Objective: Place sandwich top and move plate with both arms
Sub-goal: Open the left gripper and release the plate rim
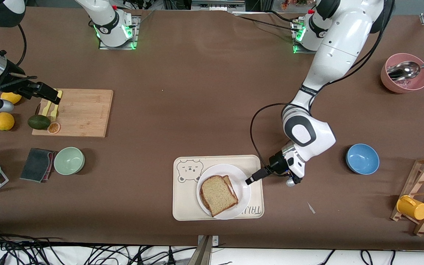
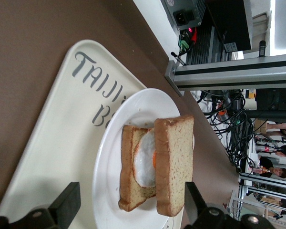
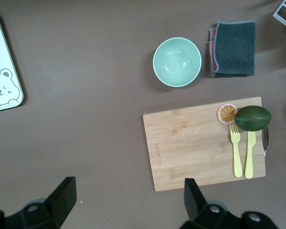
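Nearest me, sandwich top (image 1: 218, 195) lies flat atop the sandwich on the plate (image 1: 242, 197), crust ends diagonal. I see left gripper (image 1: 250, 180) spread by the rim; right gripper (image 1: 52, 96) waits spread above the cutting board (image 1: 83, 113).

Left gripper (image 1: 249, 181) low, jaws apart (right gripper (image 1: 55, 96) likewise, raised).

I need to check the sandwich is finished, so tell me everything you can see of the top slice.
The top slice is light tan speckled bread with a brown crust and a rounded loaf outline. It lies flat on the sandwich, covering most of the bottom slice, with a white and orange filling between them. The stack sits on the plate, which rests on the tray. The open left claw hovers at the plate's rim and does not touch the bread.
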`<state>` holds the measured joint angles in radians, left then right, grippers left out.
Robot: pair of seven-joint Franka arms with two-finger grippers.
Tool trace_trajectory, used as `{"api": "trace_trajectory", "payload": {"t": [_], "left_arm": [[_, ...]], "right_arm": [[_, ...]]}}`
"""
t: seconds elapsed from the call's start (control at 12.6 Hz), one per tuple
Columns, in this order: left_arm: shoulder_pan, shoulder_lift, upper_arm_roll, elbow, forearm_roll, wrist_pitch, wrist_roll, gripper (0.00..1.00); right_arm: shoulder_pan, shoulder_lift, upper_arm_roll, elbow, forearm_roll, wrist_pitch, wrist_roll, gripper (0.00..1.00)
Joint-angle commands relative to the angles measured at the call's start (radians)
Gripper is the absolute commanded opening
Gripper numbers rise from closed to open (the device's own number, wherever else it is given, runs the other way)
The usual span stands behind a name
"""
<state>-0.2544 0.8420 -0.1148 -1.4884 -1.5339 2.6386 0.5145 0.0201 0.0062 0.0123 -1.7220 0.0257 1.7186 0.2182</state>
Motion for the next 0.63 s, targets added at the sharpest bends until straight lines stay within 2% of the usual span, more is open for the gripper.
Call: {"api": "trace_trajectory", "payload": {"t": [0.0,0.32,0.4,0.55], "left_arm": [[0.044,-0.063,-0.003,-0.079,0.090,-0.006,-0.025,0.99],[0.092,-0.079,-0.002,-0.093,0.251,-0.068,-0.063,0.99],[0.107,-0.092,-0.002,-0.110,0.327,-0.083,-0.085,0.99],[0.156,-0.098,-0.002,-0.104,0.464,-0.214,-0.146,0.99]], "right_arm": [[-0.003,-0.009,0.005,0.004,0.005,-0.001,-0.005,1.00],[-0.003,-0.009,0.006,0.004,0.003,-0.001,-0.005,1.00],[-0.003,-0.009,0.005,0.004,0.003,-0.001,-0.005,1.00],[-0.003,-0.009,0.005,0.004,0.002,-0.001,-0.005,1.00]]}}
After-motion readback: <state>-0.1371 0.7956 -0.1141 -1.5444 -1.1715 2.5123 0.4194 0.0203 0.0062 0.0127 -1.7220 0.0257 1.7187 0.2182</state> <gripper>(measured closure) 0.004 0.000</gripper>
